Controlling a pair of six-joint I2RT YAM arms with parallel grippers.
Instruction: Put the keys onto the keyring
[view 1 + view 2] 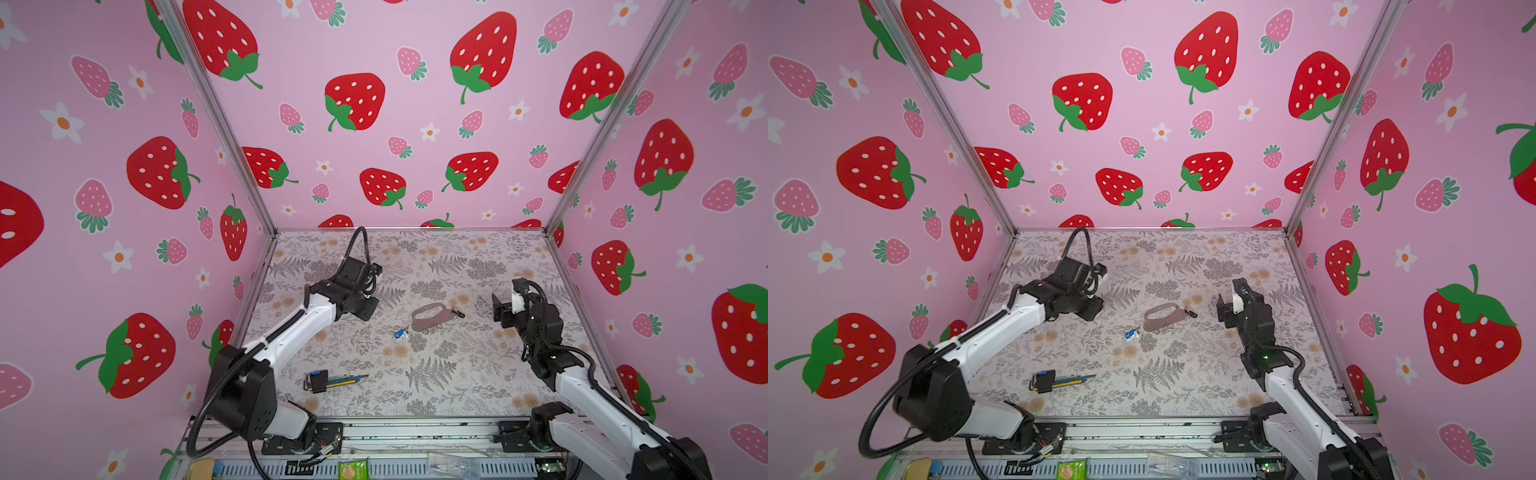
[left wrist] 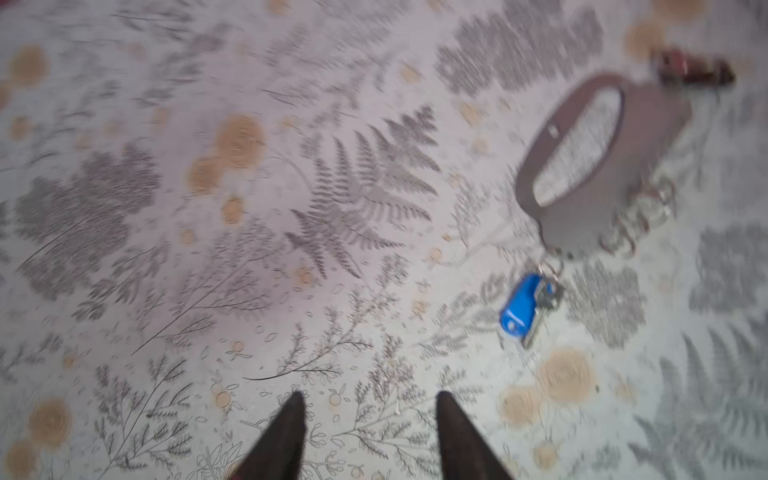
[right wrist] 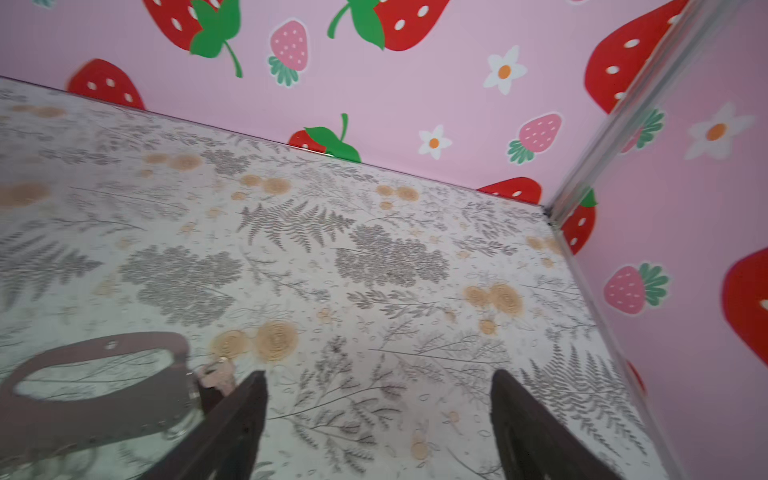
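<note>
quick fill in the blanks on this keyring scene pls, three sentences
1. Of the two keys by the keyring, the key nearer the left arm carries a ____ tag.
2. The left gripper and the right gripper both stand ____, holding nothing.
3. The hex-key bundle lies nearest the ____ arm's base.

Missing words: blue; open; left

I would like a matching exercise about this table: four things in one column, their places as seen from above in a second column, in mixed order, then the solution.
Things
1. keyring
2. blue-tag key
3. dark-tag key
4. tool bundle

Places, in both top views
A. near the front edge, on the left side
B. at the keyring's right end
C. lying flat near the middle of the table
D. at the keyring's left corner, toward the front

Pairs: 1-C, 2-D, 3-B, 4-A
</note>
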